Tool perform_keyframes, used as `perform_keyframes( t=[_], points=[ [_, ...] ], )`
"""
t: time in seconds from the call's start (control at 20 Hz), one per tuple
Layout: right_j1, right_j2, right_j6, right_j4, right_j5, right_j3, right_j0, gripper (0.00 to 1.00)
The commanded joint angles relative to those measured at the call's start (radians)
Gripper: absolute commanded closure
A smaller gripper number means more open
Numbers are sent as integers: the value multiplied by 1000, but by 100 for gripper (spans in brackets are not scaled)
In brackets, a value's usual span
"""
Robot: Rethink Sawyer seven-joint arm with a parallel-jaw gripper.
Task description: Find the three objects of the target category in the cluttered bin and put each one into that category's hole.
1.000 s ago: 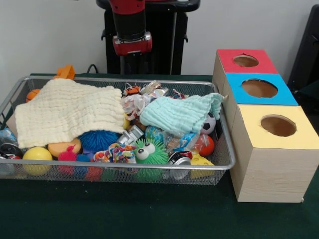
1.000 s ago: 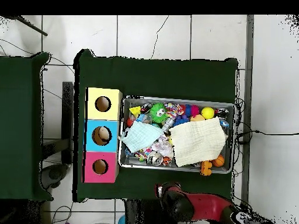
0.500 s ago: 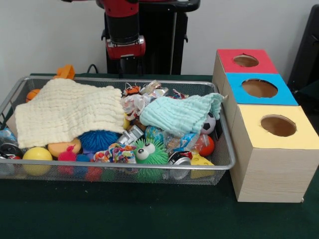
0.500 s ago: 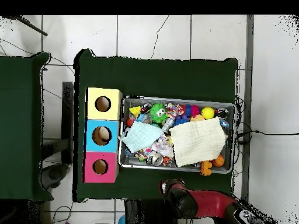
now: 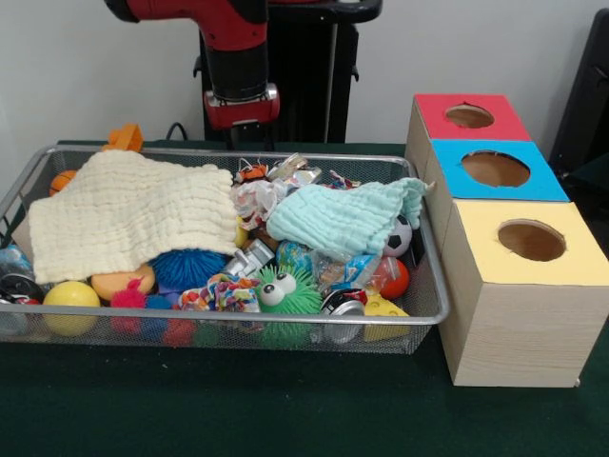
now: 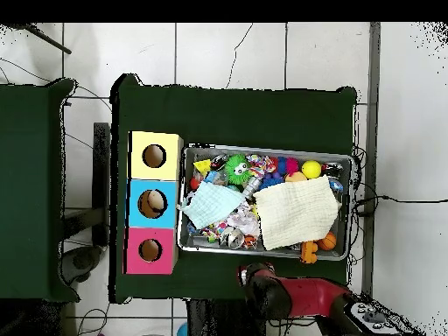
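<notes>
The wire mesh bin (image 5: 238, 319) lies on the green table, full of toys; in the overhead view the bin (image 6: 262, 149) is at the middle. The red-surrounded hole (image 5: 469, 116) is the farthest of three in the wooden box on the right; overhead, the red-surrounded hole (image 6: 150, 250) is the lowest. My gripper (image 5: 242, 133) hangs from the red arm just behind the bin's far rim, above the table; overhead, the gripper (image 6: 261, 282) sits below the bin's edge. I cannot see how it stands or whether it holds anything.
A cream cloth (image 5: 133, 214) and a mint cloth (image 5: 347, 217) cover much of the bin. A green fuzzy toy with eyes (image 5: 285, 290), a blue spiky ball (image 5: 186, 267), a yellow ball (image 5: 69, 297) and a soccer ball (image 5: 400, 236) show. The blue hole (image 5: 495, 168) and yellow hole (image 5: 531, 240) stand nearer.
The arm's end has come down a little and shifted slightly left in the front view, closer to the bin's far rim. Nothing in the bin has moved.
</notes>
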Motion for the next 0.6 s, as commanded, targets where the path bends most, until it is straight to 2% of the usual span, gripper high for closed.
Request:
perform_keyframes(
  t=[0.05, 0.25, 0.6],
  points=[
    [72, -15, 83, -50, -49, -158, 42, 0],
    [93, -55, 112, -49, -96, -160, 82, 0],
    [128, -76, 122, -36, -134, -168, 97, 0]
  ],
)
